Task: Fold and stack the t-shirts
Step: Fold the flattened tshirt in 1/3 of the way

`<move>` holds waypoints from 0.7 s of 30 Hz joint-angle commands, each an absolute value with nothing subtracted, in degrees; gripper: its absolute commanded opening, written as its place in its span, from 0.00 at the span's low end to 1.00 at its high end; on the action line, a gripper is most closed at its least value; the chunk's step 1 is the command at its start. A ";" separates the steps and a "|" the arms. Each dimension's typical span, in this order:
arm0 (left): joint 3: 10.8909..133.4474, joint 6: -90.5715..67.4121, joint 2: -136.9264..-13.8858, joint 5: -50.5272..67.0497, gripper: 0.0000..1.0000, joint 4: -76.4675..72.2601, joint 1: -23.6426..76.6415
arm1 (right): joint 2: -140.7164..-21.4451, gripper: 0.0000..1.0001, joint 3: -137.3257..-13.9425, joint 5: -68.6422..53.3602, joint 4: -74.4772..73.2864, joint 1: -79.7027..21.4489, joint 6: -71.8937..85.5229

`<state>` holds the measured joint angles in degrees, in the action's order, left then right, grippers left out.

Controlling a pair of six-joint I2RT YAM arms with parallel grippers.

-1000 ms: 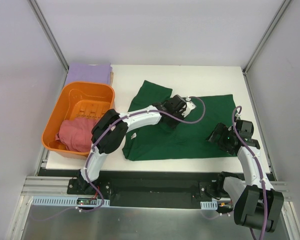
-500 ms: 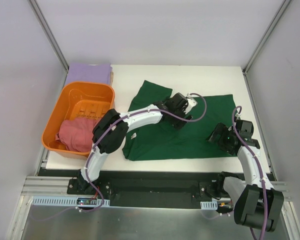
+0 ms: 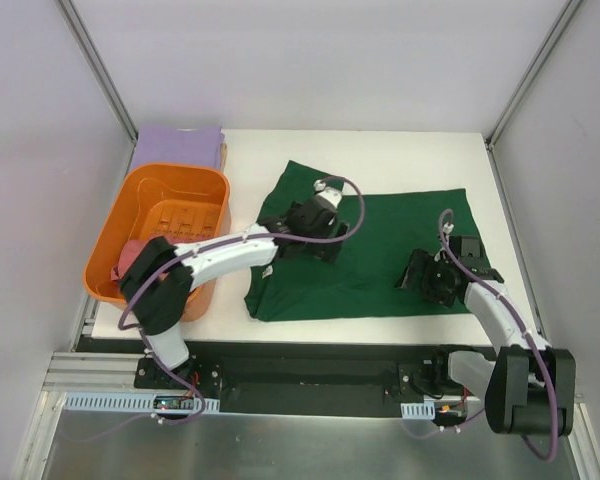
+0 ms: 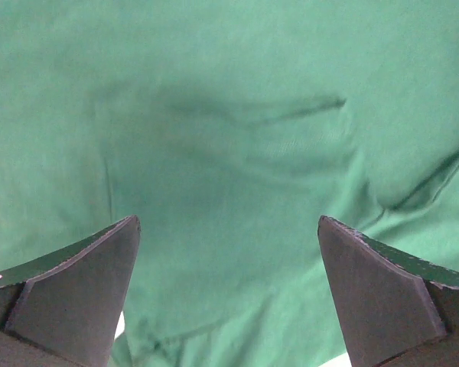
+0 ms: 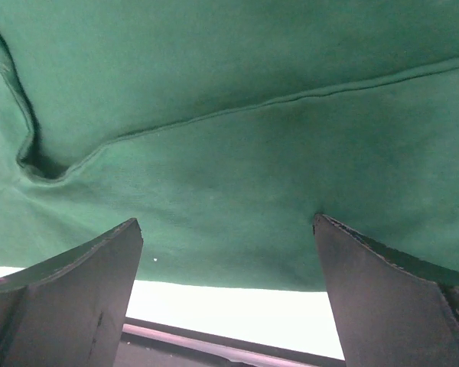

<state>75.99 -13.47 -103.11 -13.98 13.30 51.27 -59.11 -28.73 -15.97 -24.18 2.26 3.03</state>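
Left claw (image 4: 228,219) released above dark green t-shirt (image 3: 380,268), right claw (image 5: 227,220) released over its hem

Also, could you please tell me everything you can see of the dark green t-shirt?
The dark green t-shirt is plain, soft, cotton-looking cloth, spread nearly flat on the white table, to the right of the orange basket. One short sleeve sticks out at its far left. Shallow creases and a stitched seam show up close. The open fingers of both arms hover right over it, the left gripper over mid-cloth and the right gripper by its near edge.
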 commanded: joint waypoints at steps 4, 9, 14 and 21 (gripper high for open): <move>56.97 -30.14 -91.94 -11.08 0.99 9.06 50.63 | -69.59 0.96 -31.73 -13.37 -21.44 -1.32 4.39; 50.64 -34.36 -90.35 -9.93 0.99 7.65 50.63 | -72.95 0.96 -28.84 -10.55 -21.62 -1.32 7.64; 45.10 -37.35 -88.77 -10.63 0.99 7.73 50.62 | -67.70 0.96 -25.85 -8.62 -24.60 -1.41 9.49; 37.10 -40.96 -82.62 -11.60 0.99 9.14 50.71 | -54.95 0.96 -21.72 -6.59 -30.58 -1.41 18.79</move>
